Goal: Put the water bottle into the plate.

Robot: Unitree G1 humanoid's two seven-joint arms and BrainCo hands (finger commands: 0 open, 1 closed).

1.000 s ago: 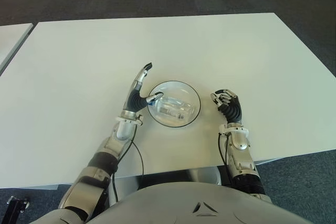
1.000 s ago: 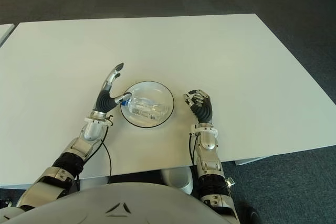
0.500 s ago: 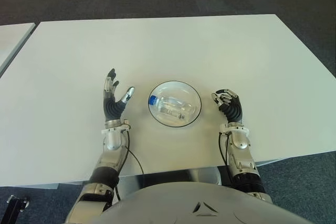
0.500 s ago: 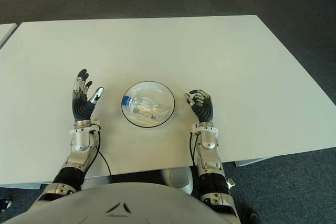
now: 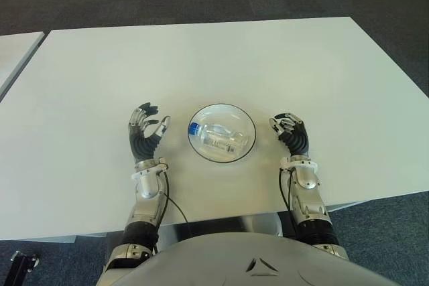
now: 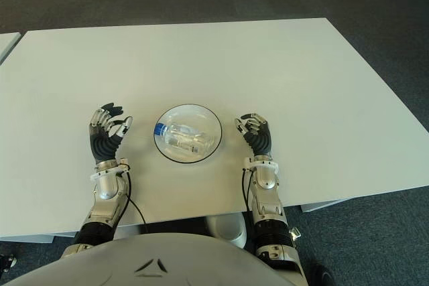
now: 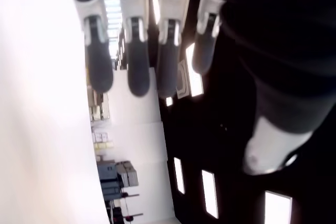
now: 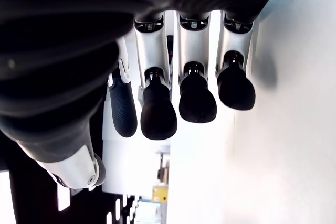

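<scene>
left hand [image 5: 146,133]: moved off the plate [image 5: 245,122] rim, toward table [image 5: 80,85] left and near edge | now apart from plate | fingers: from stretched to half curled, holding nothing

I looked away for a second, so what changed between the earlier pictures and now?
The left hand moved away from the water bottle, drew back to the plate's left, and half-curled its fingers, holding nothing. The bottle stayed lying in the plate; the right hand stayed curled on the plate's right.

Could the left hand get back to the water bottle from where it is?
Probably yes: the left hand is empty beside the plate, and only bare table separates it from the water bottle lying inside.
</scene>
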